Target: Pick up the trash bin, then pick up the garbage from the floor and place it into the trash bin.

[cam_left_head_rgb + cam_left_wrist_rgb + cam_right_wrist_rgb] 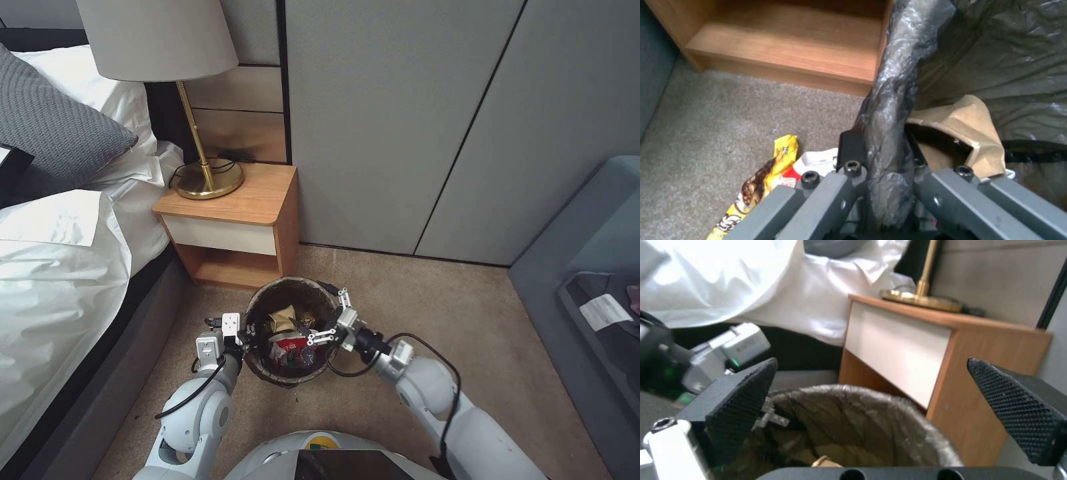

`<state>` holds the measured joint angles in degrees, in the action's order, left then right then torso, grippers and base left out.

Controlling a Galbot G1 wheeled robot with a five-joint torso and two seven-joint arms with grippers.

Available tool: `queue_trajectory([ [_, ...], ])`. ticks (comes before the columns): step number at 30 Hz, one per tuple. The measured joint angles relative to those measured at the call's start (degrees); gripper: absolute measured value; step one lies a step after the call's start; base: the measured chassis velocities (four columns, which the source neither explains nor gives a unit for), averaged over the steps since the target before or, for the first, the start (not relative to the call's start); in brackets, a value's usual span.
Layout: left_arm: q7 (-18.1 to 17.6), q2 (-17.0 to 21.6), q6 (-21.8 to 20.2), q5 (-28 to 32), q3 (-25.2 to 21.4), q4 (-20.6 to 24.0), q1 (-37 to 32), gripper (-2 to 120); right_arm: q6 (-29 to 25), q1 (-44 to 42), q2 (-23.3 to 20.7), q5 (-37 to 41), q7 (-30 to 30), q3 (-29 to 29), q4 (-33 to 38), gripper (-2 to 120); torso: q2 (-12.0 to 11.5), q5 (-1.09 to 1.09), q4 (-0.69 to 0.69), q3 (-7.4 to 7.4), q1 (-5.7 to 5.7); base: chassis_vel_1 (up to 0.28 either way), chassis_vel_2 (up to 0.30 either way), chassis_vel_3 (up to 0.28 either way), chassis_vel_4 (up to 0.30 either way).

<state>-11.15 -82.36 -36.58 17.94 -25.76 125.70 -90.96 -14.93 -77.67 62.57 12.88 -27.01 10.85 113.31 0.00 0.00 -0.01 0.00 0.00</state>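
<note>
At the left of the head view a bed (60, 267) with white sheets and one grey pillow (53, 127) runs down the frame. To its right stands one wooden nightstand (233, 220) with a white drawer front and an open shelf below, carrying one brass lamp (193, 120) with a pale shade.

Low in the frame centre, on the beige carpet (427, 307) in front of the nightstand, is the trash bin (291, 331): one small round bin, its dark brown bag folded over the rim and crinkled along the inside wall. Inside it lie a tan paper piece (283, 317), a crushed red-and-white cup (288, 347) and some darker bits too small to tell apart.

The left gripper (245, 333) sits at the bin's left rim. In the left wrist view its jaws are clamped over the bagged rim (889, 133), one finger outside and one inside. In that same view, one yellow snack wrapper (760, 183) lies on the carpet just beside the bin's outer wall, with a white-and-red scrap (811, 163) touching it.

The right gripper (331, 319) hovers at the bin's right rim, above the opening. In the right wrist view its two black textured pads (744, 396) stand wide apart with nothing between them, the bin's mouth below.

At the right edge of the head view is a blue-grey sofa (573, 267).
</note>
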Motion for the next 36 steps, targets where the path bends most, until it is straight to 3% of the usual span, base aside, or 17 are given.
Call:
queue_trajectory([
  [5,0.07,0.09,0.12,0.04,-0.46,0.63,-0.33,0,-1.75,-3.49,1.54,0.5,1.28,6.21,4.2,100,0.0,0.0,0.01,0.0,0.0,0.0,0.0,0.0,0.0],
  [8,0.31,0.49,0.73,-0.34,-1.19,0.93,-0.8,0,-1.44,-7.19,6.41,-4.19,9.36,12.92,6.52,100,0.0,0.0,0.01,0.0,0.0,0.0,0.0,0.0,0.0],
  [9,0.31,0.49,0.73,-0.34,-1.19,0.93,-0.8,0,-1.44,-7.19,6.41,-4.19,9.36,12.92,6.52,100,0.0,0.0,0.01,0.0,0.0,0.0,0.0,0.0,0.0],
  [12,0.5,0.56,1.44,-1.36,-1.38,1.0,-0.97,0,0.87,-11.76,10.4,-6.91,20.07,15.64,7.24,100,0.0,-0.01,0.0,0.0,0.0,0.0,0.0,0.0,0.0],
  [15,0.54,0.45,1.85,-2.25,-1.33,1.0,-0.97,0,1.29,-13.93,12.26,-7.15,24.08,16.15,6.17,100,0.0,0.0,0.0,0.0,0.0,0.0,0.0,0.0,0.0],
  [20,0.5,0.53,1.96,-2.53,-1.18,1.51,-1.24,0,0.16,-14.87,13.95,-7.79,25.31,16.5,3.21,100,0.0,0.0,0.0,0.0,0.0,0.0,0.0,0.0,0.0],
  [36,0.62,0.51,2.04,-2.36,-2.22,2.68,-1.84,0,0.88,-10.04,12.84,-6.9,24.76,16.18,0.43,100,0.0,0.0,0.0,0.0,0.0,0.018,0.015,0.017,0.016],
])
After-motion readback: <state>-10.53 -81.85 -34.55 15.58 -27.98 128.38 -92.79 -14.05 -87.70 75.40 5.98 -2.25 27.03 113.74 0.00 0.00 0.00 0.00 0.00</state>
